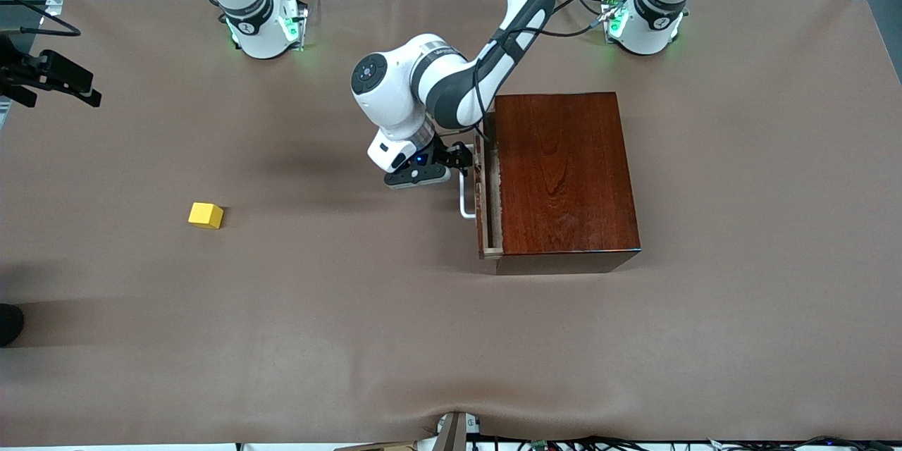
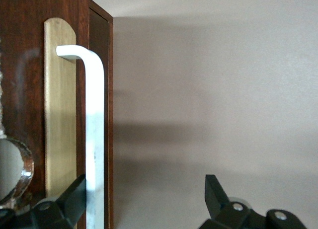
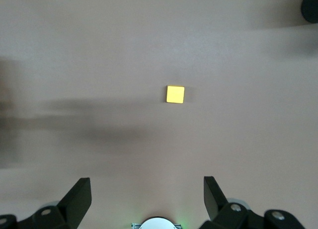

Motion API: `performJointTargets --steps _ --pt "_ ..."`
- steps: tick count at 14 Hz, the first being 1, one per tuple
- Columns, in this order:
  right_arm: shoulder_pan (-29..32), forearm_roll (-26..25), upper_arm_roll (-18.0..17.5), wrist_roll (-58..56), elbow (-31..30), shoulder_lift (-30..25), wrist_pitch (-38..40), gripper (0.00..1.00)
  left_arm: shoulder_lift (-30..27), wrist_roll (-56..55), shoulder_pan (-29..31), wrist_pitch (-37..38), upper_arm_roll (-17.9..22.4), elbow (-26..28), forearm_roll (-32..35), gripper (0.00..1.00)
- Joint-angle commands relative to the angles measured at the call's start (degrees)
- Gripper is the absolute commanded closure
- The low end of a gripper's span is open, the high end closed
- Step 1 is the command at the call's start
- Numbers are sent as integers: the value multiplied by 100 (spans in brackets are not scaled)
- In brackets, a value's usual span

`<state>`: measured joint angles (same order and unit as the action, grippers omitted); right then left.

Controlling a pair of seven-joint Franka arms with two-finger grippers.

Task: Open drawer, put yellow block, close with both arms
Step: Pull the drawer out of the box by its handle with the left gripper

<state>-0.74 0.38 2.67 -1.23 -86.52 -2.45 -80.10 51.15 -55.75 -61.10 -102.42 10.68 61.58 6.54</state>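
The drawer (image 1: pixel 482 190) is out a narrow way from the dark wooden box (image 1: pixel 564 169), and a strip of its pale tray (image 1: pixel 495 183) shows. My left gripper (image 1: pixel 458 156) is at the white handle (image 1: pixel 466 199). In the left wrist view the handle bar (image 2: pixel 94 139) stands between the open fingers (image 2: pixel 75 193), close against one of them, and the left gripper (image 2: pixel 144 196) is not closed on it. The yellow block (image 1: pixel 205 215) lies on the table toward the right arm's end. My right gripper (image 3: pixel 147 199) hangs open high over the table, with the yellow block (image 3: pixel 175 94) below it.
A black device (image 1: pixel 49 74) juts in at the table's edge at the right arm's end. A dark round thing (image 1: pixel 8 324) sits at that same edge, nearer the front camera. The brown table cover (image 1: pixel 352 310) spreads wide around the block.
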Motion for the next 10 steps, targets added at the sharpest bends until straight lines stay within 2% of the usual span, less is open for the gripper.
performJointTargets --steps 1,10 --pt "66 50 -12 -35 100 52 47 0 44 -129 -42 -200 -101 -103 -135 0" --pt "74 41 -3 -35 100 61 29 0 44 -190 -51 -445 -145 -103 -135 0"
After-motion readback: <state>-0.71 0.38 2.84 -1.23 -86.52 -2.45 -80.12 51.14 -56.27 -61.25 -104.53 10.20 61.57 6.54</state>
